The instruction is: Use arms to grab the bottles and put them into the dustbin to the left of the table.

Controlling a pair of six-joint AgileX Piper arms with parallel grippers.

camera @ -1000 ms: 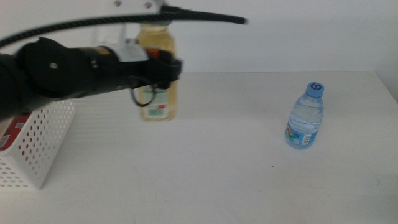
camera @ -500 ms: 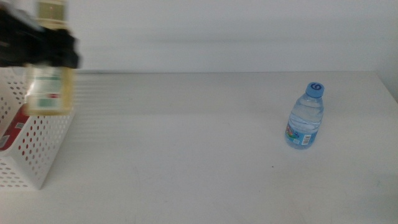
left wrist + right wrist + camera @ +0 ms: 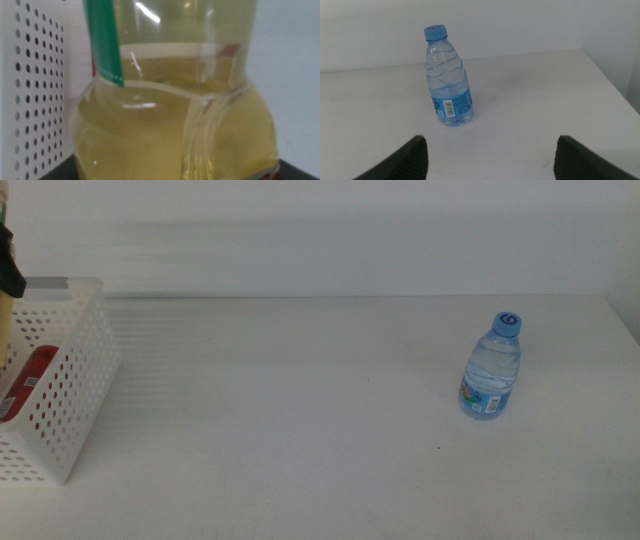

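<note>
Left gripper (image 3: 172,172): off the table's left edge, above the dustbin; fingers clamped on the yellow-liquid bottle (image 3: 175,115), which fills the left wrist view. Only a dark sliver of arm w/ a strip of yellow shows at the far left of the middle view.
Right gripper (image 3: 490,155): waiting near the table's right edge, fingers spread wide, empty, facing the water bottle (image 3: 447,75).
Dustbin (image 3: 85,380): white perforated basket at the left edge, front-left corner area; a red can (image 3: 28,380) lies inside.
Water bottle, location: upright, blue cap, near the right edge, well apart from the dustbin.
Risk 1: judged, if the yellow-liquid bottle is let go while not fully over the opening, it may hit the rim and tip out or nudge the light basket.
Risk 2: judged, landing on the red can could make it bounce.
Risk 3: water bottle looks light; an off-centre close by the right gripper may topple it.
Table (image 3: 300,430): plain white, flat, matte.
Room: bare white wall behind the back edge; even, bright light.
</note>
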